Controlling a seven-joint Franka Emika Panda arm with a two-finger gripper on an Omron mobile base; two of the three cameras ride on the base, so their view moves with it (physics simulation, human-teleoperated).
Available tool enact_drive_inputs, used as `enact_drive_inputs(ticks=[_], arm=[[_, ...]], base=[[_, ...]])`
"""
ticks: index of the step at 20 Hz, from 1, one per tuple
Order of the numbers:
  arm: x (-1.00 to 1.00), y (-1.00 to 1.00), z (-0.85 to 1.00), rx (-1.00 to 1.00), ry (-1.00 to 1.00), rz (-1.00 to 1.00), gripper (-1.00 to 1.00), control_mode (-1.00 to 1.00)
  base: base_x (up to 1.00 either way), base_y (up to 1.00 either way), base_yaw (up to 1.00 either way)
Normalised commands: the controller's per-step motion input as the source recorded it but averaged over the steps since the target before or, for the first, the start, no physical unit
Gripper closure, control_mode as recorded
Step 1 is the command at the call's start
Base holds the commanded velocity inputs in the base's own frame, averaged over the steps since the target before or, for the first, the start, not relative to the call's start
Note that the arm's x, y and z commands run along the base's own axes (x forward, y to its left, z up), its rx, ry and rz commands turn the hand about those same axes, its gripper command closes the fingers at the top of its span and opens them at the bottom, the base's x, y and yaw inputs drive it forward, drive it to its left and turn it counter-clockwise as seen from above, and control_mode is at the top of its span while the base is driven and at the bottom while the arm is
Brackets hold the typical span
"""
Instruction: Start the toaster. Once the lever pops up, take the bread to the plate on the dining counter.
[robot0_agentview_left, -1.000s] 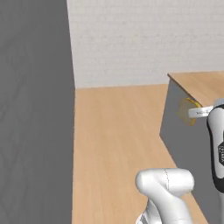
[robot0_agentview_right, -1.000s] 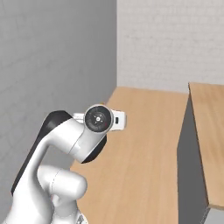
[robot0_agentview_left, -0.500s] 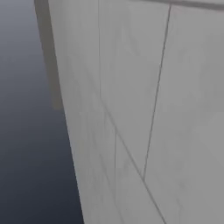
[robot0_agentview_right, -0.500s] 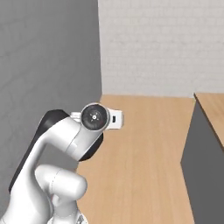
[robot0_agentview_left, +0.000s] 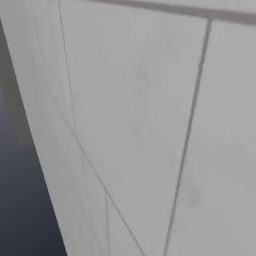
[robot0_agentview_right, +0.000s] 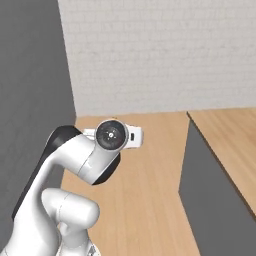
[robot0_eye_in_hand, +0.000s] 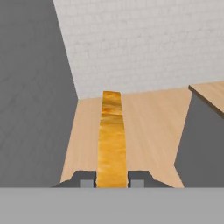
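Gripping bread (robot0_eye_in_hand: 111, 140) edge-on between fingers (robot0_eye_in_hand: 86, 180), slice jutting forward over wood floor (robot0_eye_in_hand: 148, 127); worktop (robot0_eye_in_hand: 210, 92) at right.

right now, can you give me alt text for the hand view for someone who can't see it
The tool is shut on a golden-brown slice of bread, seen edge-on and pointing away from the camera. Beyond it lie a light wood floor, a white brick wall, a grey wall on the left and a dark-sided, wood-topped counter on the right.

The bread (robot0_eye_in_hand: 111, 140) looks rough, toasted golden and matt. The floor (robot0_agentview_right: 150, 190) is smooth light wood. The wall (robot0_agentview_right: 160, 50) is matt white brick, finely textured.
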Motion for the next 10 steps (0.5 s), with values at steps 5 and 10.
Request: enact_drive_inputs(ticks=[5, 10], arm=[[0.00, 0.00, 0.00, 0.00, 0.00, 0.00, 1.00, 1.00], [0.00, 0.00, 0.00, 0.00, 0.00, 0.00, 1.00, 1.00]], base=[[1.00, 0.85, -0.16], [1.00, 0.75, -0.17]])
